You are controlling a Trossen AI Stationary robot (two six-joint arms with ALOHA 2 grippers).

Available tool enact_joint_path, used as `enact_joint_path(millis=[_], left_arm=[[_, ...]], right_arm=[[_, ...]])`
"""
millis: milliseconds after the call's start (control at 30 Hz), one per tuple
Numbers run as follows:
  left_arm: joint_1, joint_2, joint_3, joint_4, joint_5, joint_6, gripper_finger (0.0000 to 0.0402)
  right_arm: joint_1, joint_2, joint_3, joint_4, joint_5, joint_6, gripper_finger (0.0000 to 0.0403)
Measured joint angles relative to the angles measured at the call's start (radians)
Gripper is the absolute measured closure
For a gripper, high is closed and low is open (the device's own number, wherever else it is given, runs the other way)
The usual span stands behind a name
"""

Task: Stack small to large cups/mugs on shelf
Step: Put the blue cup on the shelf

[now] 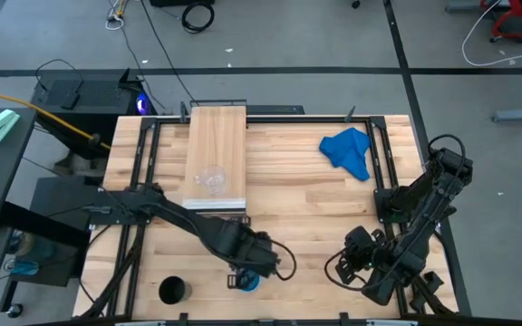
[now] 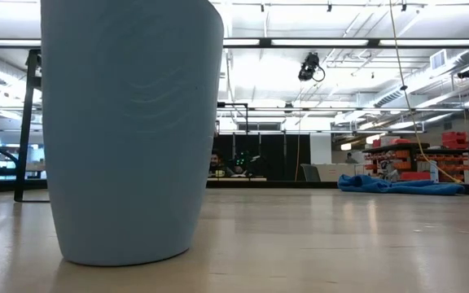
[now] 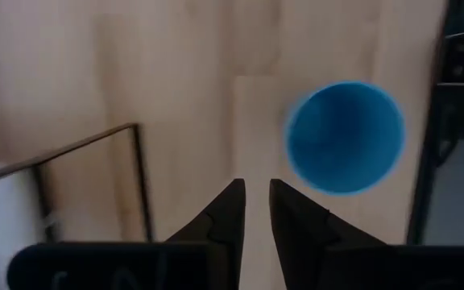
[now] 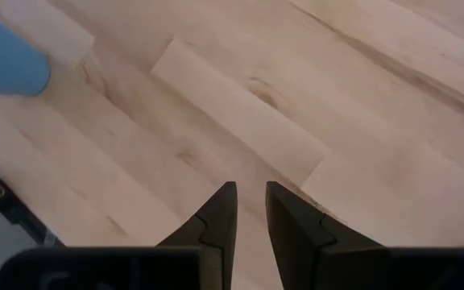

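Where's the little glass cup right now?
Seen from above, the glass cup stands on the shelf, near its front end, left of centre, well away from the blue cloth.
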State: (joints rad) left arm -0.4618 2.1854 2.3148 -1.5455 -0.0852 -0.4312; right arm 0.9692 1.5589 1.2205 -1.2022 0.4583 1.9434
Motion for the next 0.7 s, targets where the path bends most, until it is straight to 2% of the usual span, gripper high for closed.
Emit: enact_joint_path(millis=[100, 300, 700], left_arm=[[-0.001, 0.032, 0.000, 0.040, 0.042, 0.024, 0.0334], [-0.001, 0.043, 0.000, 0.139, 0.064, 0.042, 0.0327], [-0.001, 0.088, 0.000, 0.154, 0.073, 0.017, 0.0328]], right_arm=[[0.021, 0.000, 0.000, 0.001, 0.000, 0.010, 0.0328], [0.049, 0.000, 0.000, 0.001, 0.000, 0.027, 0.0328], [0.062, 0.000, 0.000, -0.001, 0.001, 0.022, 0.0328]])
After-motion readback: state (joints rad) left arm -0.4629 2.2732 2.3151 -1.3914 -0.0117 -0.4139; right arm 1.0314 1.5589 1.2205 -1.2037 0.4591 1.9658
